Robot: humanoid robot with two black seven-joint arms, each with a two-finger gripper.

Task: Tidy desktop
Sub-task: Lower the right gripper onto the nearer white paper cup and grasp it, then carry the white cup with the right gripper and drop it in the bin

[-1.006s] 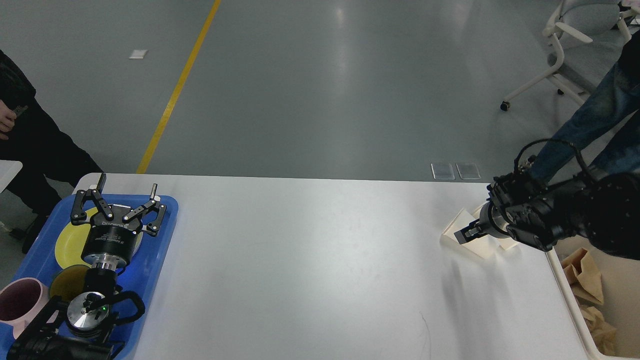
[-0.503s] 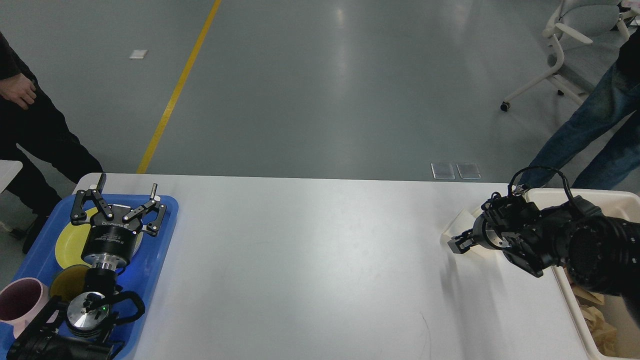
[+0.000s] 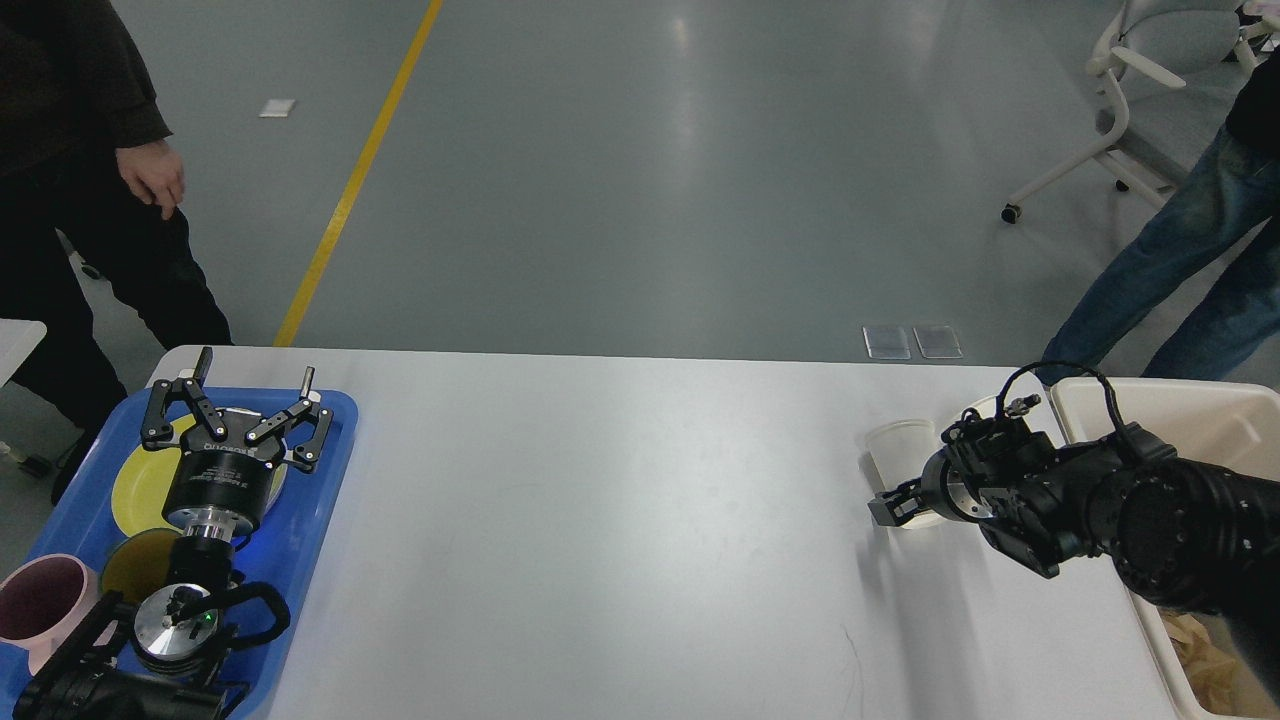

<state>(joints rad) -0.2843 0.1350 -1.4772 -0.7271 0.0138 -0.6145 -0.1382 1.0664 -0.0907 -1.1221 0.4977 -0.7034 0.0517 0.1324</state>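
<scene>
The white desktop fills the lower half of the head view. A white paper cup lies on its side near its right end. My right gripper is at the cup's lower part. One finger lies across the cup's front and the other is hidden behind it, so it looks shut on the cup. My left gripper hangs open over the far end of the blue tray, holding nothing.
The tray holds a yellow plate, a dark bowl and a pink cup. A cream bin with crumpled brown paper stands off the right edge. People stand at the far left and far right.
My right gripper has swung left and toward me, and the paper cup has shifted left and turned, still on its side. The person at the left has stepped closer. The left arm has not moved.
</scene>
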